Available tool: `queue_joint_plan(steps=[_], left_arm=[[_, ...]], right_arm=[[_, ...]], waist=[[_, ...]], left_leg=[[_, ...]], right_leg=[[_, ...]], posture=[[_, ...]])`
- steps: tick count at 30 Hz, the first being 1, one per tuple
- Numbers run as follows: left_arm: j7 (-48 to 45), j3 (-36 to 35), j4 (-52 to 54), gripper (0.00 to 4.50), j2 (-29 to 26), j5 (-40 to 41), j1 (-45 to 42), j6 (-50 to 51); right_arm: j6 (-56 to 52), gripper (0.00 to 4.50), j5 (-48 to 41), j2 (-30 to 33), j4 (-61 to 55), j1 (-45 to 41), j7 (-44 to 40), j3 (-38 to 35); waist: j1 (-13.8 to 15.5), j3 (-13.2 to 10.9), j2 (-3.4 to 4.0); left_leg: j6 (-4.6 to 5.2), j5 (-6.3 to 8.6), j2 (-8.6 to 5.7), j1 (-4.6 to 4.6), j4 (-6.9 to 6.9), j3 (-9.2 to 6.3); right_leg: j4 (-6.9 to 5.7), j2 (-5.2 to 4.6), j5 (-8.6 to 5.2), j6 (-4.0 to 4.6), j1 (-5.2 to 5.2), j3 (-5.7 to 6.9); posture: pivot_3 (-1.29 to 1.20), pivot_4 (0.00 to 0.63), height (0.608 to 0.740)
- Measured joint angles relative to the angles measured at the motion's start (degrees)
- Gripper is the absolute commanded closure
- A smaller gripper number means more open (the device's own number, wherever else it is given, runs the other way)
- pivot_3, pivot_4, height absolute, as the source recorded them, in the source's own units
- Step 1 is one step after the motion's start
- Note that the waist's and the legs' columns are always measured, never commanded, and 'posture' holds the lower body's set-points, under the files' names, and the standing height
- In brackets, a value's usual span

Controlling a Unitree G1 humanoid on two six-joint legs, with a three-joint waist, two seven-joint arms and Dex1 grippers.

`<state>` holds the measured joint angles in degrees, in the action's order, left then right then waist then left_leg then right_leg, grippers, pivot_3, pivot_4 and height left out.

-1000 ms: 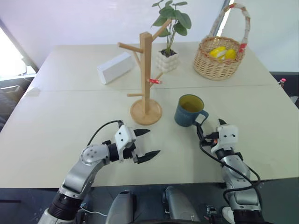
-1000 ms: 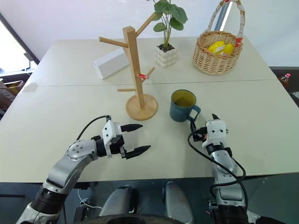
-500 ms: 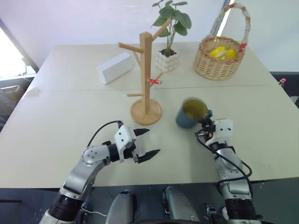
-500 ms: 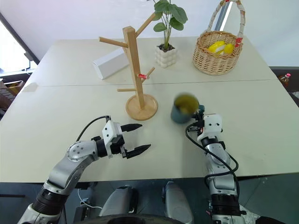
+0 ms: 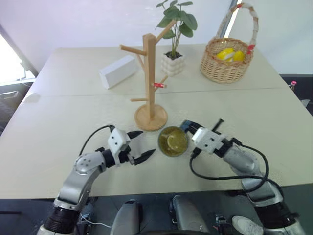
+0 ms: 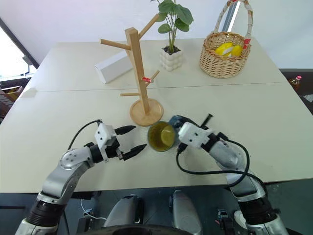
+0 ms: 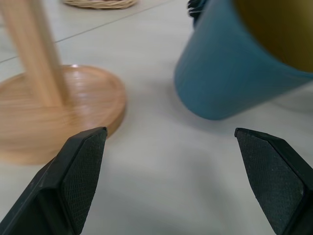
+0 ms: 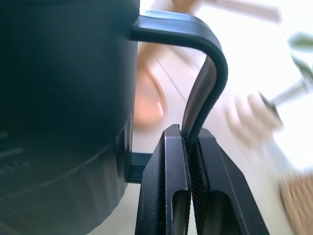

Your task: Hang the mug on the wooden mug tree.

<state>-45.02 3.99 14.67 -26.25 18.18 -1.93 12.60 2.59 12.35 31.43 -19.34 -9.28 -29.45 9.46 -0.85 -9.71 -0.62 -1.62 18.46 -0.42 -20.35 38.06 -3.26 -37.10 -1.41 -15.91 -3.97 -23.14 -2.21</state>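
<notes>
**A:** How far along are you, reading from the near edge outward?

**B:** Nearest you, the left gripper (image 5: pixel 139 147) hovers over the table (image 5: pixel 58 122) with its fingers spread and nothing between them. Just beside it, the mug (image 5: pixel 173 141) is off the table, tipped so that its yellow-olive inside faces you. The right gripper (image 8: pixel 188 147) has its fingers clenched on the mug's handle (image 8: pixel 208 73), as the right wrist view shows. So the pick-up looks done; the hanging is not.

**A:** Where does the mug lie relative to each gripper?

**B:** It sits at the tip of the right gripper, held by the handle alone, body projecting toward the left gripper. The left wrist view shows the mug's blue wall ahead of the open fingers, apart from both pads.

**A:** And beyond?

**B:** Just behind the mug stands the wooden mug tree (image 5: pixel 151 73), its round base (image 5: pixel 150 118) close to the mug; every peg is bare. You have yet to raise the mug and thread its handle onto a peg. Farther back are a white box (image 5: pixel 118 71), a potted plant (image 5: pixel 174 29) and a wicker basket (image 5: pixel 228 61).
</notes>
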Motion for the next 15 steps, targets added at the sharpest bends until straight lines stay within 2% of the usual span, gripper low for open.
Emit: queue_joint_plan(steps=[10, 15], left_arm=[[-0.3, -8.0, -0.2, 0.00, -3.0, 4.0, -0.4, -0.5], [-1.0, -10.7, 1.5, 0.00, -5.0, 7.9, -1.2, 2.2]], right_arm=[[-16.1, 4.47, -0.2, 0.7, -4.3, -16.7, -7.6, 0.9], [-21.0, 4.47, -0.1, 0.6, -4.5, -21.5, -8.4, 1.5]], waist=[[0.1, -0.1, -0.11], [0.1, -0.1, -0.11]], left_leg=[[-0.01, 0.00, -0.07, -0.14, -0.01, -0.03], [-0.01, 0.00, -0.06, -0.15, -0.03, -0.04]], right_leg=[[0.10, -0.16, 0.01, 0.00, -0.09, 0.04], [0.09, -0.18, 0.00, 0.01, -0.10, 0.05]], posture=[[0.00, 0.150, 0.740], [0.00, 0.150, 0.740]])
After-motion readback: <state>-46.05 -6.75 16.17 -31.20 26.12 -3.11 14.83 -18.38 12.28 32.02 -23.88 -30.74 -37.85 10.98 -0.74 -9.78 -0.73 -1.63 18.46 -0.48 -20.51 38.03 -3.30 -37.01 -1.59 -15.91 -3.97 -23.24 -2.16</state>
